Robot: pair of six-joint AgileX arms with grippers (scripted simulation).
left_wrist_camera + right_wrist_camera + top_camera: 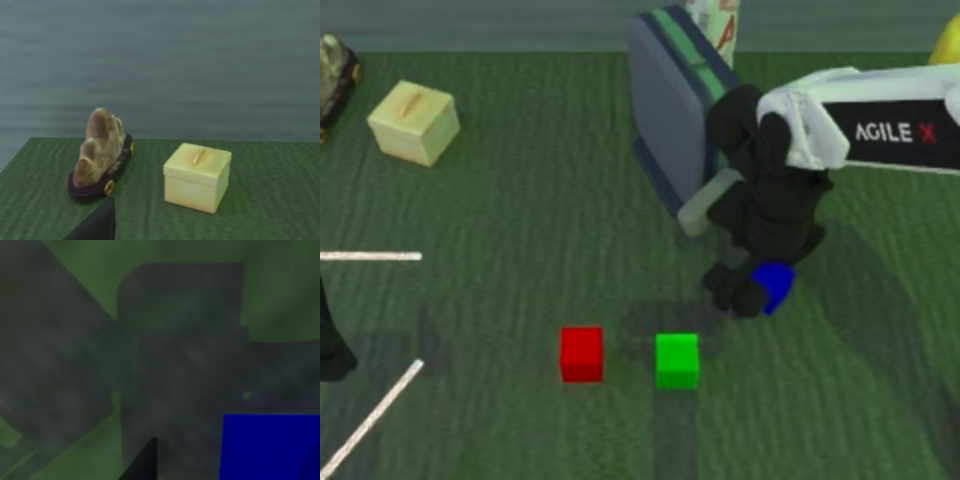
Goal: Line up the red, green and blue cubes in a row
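The red cube (582, 354) and the green cube (677, 360) sit side by side on the green mat near the front, a small gap between them. The blue cube (778, 283) hangs above the mat to the right of and behind the green one. My right gripper (750, 295) is shut on it. In the right wrist view the blue cube (270, 447) fills one corner beside one dark finger (145, 460), with blocky shadows on the mat below. My left gripper (330, 350) is parked at the table's left edge; one of its fingers (97, 225) shows, and nothing is held.
A cream-yellow block (413, 122) stands at the back left, next to a bread-shaped toy on wheels (100, 157). A tall blue-grey case (670, 110) stands just behind the right arm. White lines (370, 257) mark the left side.
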